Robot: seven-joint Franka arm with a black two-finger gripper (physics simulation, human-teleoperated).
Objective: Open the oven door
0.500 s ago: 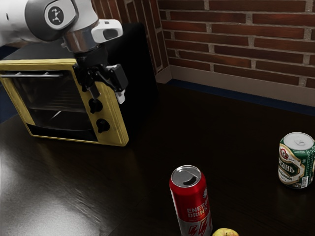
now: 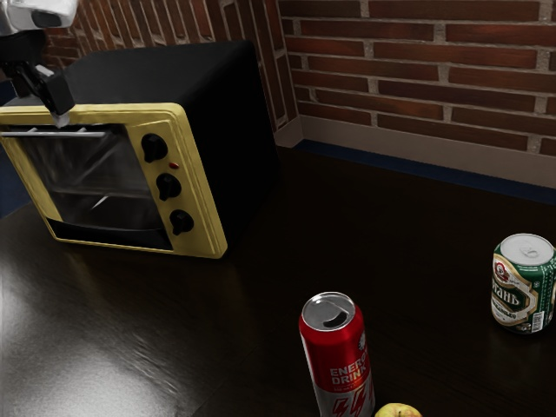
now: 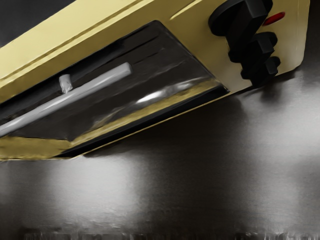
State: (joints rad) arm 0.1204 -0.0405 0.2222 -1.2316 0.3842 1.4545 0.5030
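Well beyond the claw [image 2: 54, 97], a brick wall [image 2: 452, 61], rough, with pale mortar. Below the claw, a dark table [image 2: 261, 287], smooth and glossy. Close by and mostly lower, the oven [image 2: 228, 139], boxy and black-sided, with a yellow front frame [image 2: 207, 204]. Under the claw, on the front, the oven door [image 2: 95, 191], dark glass, apparently shut. Across the door's upper part, the handle [image 3: 100, 82]: a straight round bar of dull grey metal, carried off the glass by a short post [image 3: 65, 83], long axis parallel to the oven's top front edge. Probably just below the claw, contact unclear. Only one arm, so no choice of hand. Open or closed, impossible to tell of the claw. Next, likely: line up across the bar, take hold, then draw outward and down; beware slipping along round metal. Well apart from the claw, toward the exterior view's right, a tall red can [image 2: 334, 356] and a squatter green can [image 2: 521, 287]. Nearer the claw, beside the glass, chunky black knobs [image 2: 168, 186]; among these, a tiny red lamp [image 3: 274, 19].
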